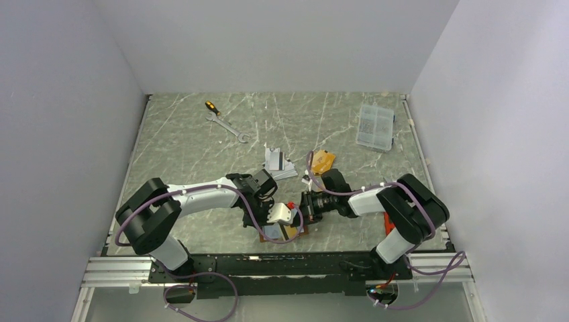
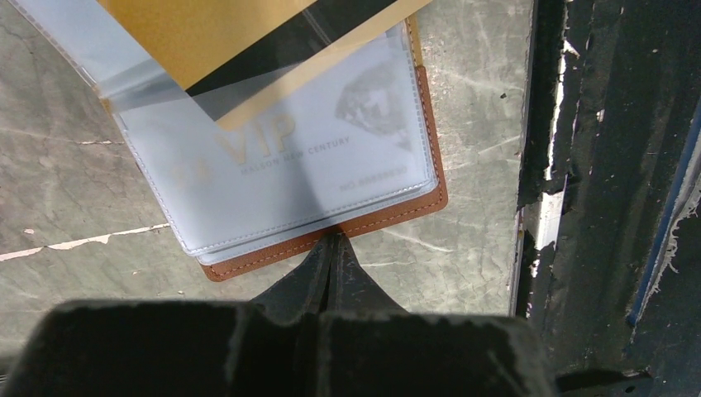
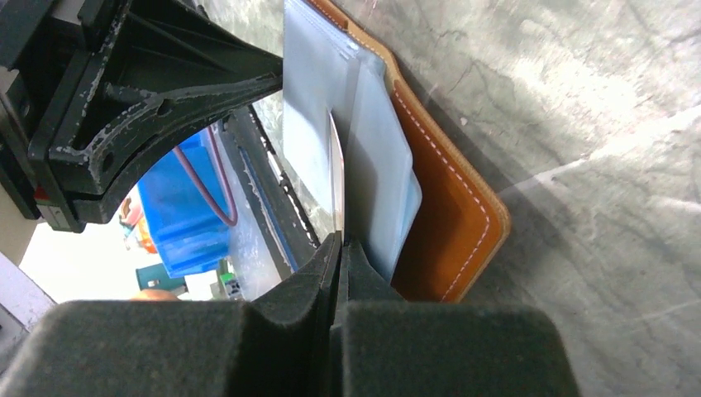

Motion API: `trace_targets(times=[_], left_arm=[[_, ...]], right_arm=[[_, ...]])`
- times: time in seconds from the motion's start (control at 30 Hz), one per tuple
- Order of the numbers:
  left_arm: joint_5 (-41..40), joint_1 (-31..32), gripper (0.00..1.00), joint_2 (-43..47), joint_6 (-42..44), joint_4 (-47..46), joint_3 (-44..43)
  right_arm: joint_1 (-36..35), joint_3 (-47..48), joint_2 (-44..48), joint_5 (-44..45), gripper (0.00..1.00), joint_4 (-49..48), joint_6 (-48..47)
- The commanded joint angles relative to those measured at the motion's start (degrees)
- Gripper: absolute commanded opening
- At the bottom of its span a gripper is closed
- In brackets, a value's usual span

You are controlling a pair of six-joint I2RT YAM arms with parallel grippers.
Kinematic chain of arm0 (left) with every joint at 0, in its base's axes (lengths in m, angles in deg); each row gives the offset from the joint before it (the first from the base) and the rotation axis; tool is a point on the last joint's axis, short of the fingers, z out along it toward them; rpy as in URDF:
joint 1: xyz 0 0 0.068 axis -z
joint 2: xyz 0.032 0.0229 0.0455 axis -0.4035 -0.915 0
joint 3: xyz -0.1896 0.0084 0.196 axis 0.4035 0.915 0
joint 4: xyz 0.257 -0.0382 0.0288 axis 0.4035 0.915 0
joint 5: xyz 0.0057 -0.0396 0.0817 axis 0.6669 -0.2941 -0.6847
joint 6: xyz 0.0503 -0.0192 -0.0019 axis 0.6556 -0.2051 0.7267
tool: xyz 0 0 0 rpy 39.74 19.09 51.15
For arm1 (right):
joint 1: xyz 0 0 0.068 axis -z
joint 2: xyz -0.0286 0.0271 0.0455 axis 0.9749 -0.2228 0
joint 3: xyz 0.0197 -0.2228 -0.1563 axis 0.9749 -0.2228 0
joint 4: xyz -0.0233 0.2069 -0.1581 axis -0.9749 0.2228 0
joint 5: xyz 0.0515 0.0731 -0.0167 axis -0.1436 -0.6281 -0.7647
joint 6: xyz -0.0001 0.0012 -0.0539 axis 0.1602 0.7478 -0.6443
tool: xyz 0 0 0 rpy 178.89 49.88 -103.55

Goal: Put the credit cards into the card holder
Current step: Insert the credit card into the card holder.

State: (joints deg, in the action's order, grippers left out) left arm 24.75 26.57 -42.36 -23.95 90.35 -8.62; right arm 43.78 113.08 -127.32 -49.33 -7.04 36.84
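A tan card holder [image 2: 397, 217] is laid open on the tabletop [image 1: 188, 151], near its front edge. A gold credit card [image 2: 240, 33] (dark stripe showing) is pinched by the closed right pincer [image 3: 339, 248], partly under a clear sleeve [image 2: 289, 165]. The left pincer [image 2: 335, 248] is closed and empty, its tips touching the holder's stitched rim. Spare cards [image 1: 278, 164] are piled farther back.

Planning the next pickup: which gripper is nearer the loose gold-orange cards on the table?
Right. The right gripper, shut on a gold card at the card holder, sits just near-left of the gold-orange cards; the left gripper, at the holder's edge, is farther from them.
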Motion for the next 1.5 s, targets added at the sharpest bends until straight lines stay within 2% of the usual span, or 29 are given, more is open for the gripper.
trace_targets(times=[0.0,0.4,0.73,0.87,1.3,1.47], left_arm=[[-10.0,-1.7,0.0,-4.6,2.7,-1.3,2.9],[-8.6,-0.7,0.0,-5.2,3.3,-0.2,2.9],[-8.7,0.4,0.0,-4.2,3.3,-0.7,3.5],[-8.4,0.5,0.0,-3.9,3.1,-0.7,3.6],[-8.1,2.0,0.0,-3.9,2.3,-1.0,3.5],[-7.8,2.0,0.0,-3.6,2.1,-1.3,3.5]], right_arm=[[0.8,1.5,-2.2,3.4,0.0,-4.1,0.3],[0.8,1.7,-3.6,8.9,0.0,-5.2,2.7],[0.9,4.7,-5.1,10.1,0.0,-1.8,0.4],[0.5,3.6,-5.4,10.3,0.0,-3.8,1.8],[-6.6,-1.9,-4.1,16.0,0.0,-12.7,12.0],[-9.3,-1.2,-3.6,18.7,0.0,-11.6,14.2]])
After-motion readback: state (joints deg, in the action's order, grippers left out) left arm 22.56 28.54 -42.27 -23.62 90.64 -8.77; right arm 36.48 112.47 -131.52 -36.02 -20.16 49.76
